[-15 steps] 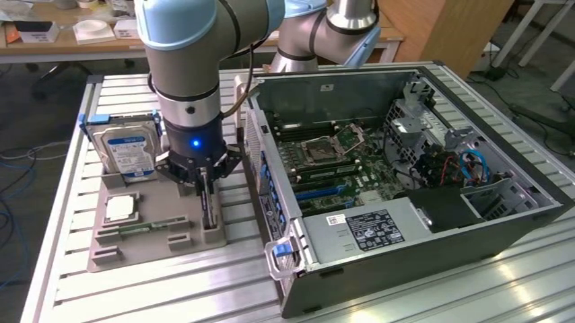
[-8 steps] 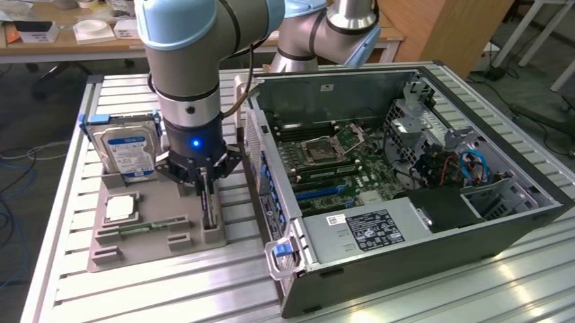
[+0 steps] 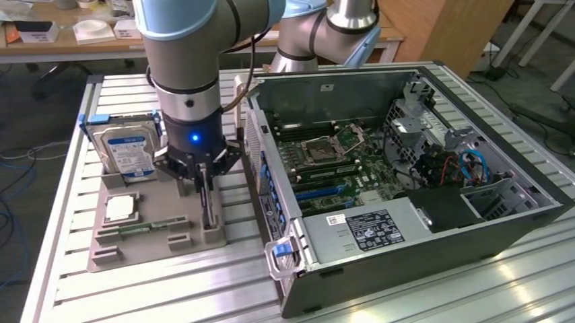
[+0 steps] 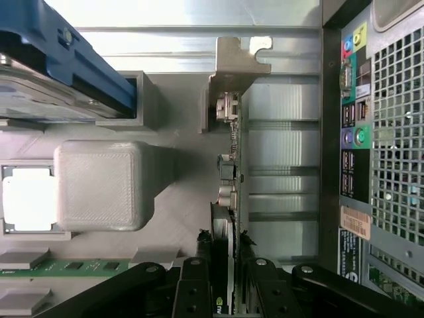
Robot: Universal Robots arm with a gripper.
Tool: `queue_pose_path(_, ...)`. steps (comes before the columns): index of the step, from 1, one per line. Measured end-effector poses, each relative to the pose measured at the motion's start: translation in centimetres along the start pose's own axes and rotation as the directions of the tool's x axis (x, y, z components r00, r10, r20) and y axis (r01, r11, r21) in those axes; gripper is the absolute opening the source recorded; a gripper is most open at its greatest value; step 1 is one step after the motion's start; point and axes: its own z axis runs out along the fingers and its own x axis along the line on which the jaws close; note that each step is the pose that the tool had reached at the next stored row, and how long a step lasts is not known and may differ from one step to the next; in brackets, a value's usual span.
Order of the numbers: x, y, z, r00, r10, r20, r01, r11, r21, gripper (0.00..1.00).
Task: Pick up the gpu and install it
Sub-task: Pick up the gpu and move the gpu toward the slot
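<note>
Looks down on a slatted metal table (image 3: 180, 289) with a gray tray (image 3: 148, 250) at 9 o'clock of an open PC case (image 3: 404, 202). Reaches down from 12 o'clock as 1 silver arm (image 3: 184, 60), ending in a black gripper (image 3: 205, 176) over the tray's side nearest the case. Clamps the gpu (image 3: 209, 208) between 2 fingers (image 4: 195, 278), 1 pressed on each flat face. Holds the gpu seated upright on its long edge in a tray slot, thin and dark, with its silvery bracket (image 4: 235, 63) at 1 end, clear of the fingers. Holds the card just beside the case's port panel (image 4: 351, 132), not touching it. Elsewhere on the tray, clocked from the gripper: hard drive (image 3: 126, 151) standing in a blue frame at 10 o'clock, CPU (image 3: 121, 207) lying flat at 8 o'clock, green memory stick (image 3: 144, 229) at 7 o'clock.
</note>
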Motion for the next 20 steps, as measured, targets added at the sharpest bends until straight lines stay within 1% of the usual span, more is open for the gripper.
queue_pose_path(3,0.0,0.04,-1.06,1.0000,0.000,0.0000,0.000,1.0000,0.0000,0.26)
queue_pose_path(11,0.0,0.15,-4.39,1.0000,0.000,-0.0001,0.000,1.0000,0.0001,0.26)
queue_pose_path(20,-0.1,0.15,-4.44,1.0000,0.000,0.0000,0.000,1.0000,0.0003,0.26)
